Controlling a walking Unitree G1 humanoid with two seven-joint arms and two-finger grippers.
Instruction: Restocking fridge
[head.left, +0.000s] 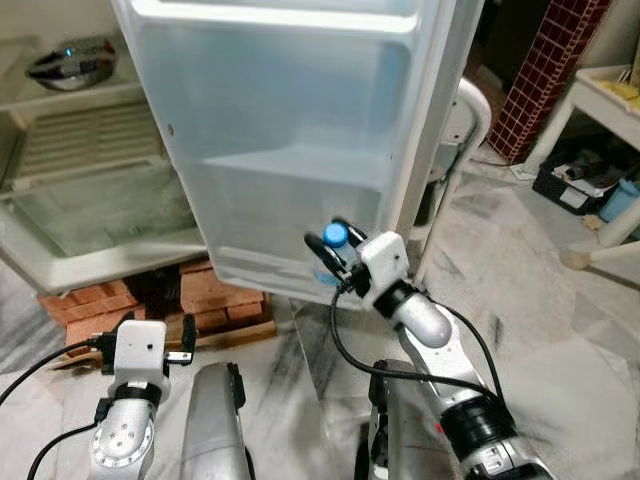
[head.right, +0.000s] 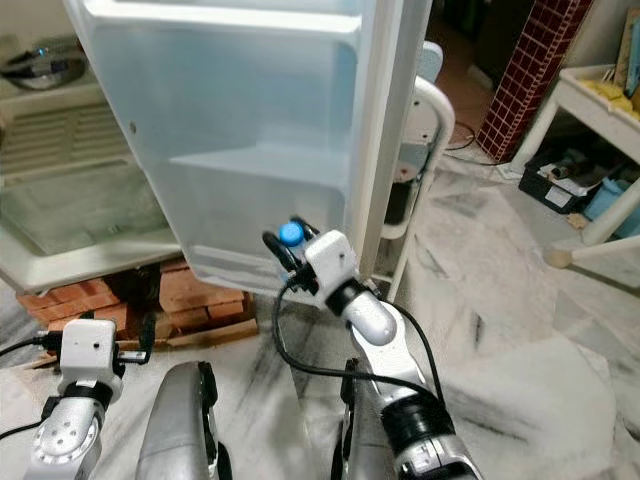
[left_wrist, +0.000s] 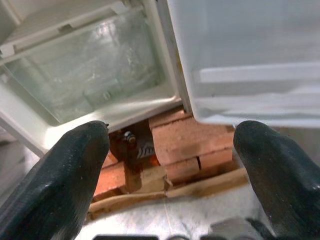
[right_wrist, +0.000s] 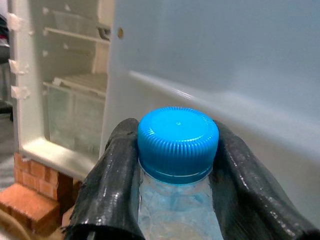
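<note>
Against the lower part of the open fridge door (head.left: 290, 150), the right claw (head.left: 333, 252) grips a bottle (head.left: 334, 240) just under its cap (right_wrist: 178, 139), one black finger (right_wrist: 107, 190) on each side of the neck. The bottle stands upright, close to the door's inner face, near the bottom door shelf (head.left: 290, 268); whether it touches the door cannot be told. Its body is clear plastic with a bluish tint, and the cap is bright blue with fine ribbing round the edge. How full it is cannot be made out.

Inside the fridge (head.left: 80, 190), a clear drawer (left_wrist: 95, 75) sits at the bottom, and nothing can be made out in it. On the shelf above, a metal bowl (head.left: 72, 62) rests near the back. The fridge stands on red bricks (head.left: 120, 300).

Down low in front of the bricks, the left claw (left_wrist: 172, 165) is spread wide with nothing between its fingers (left_wrist: 60, 180).

Off to the right, under a white bench (head.left: 600, 110), a dark crate (head.left: 575, 185) holds small items too blurred to name.
</note>
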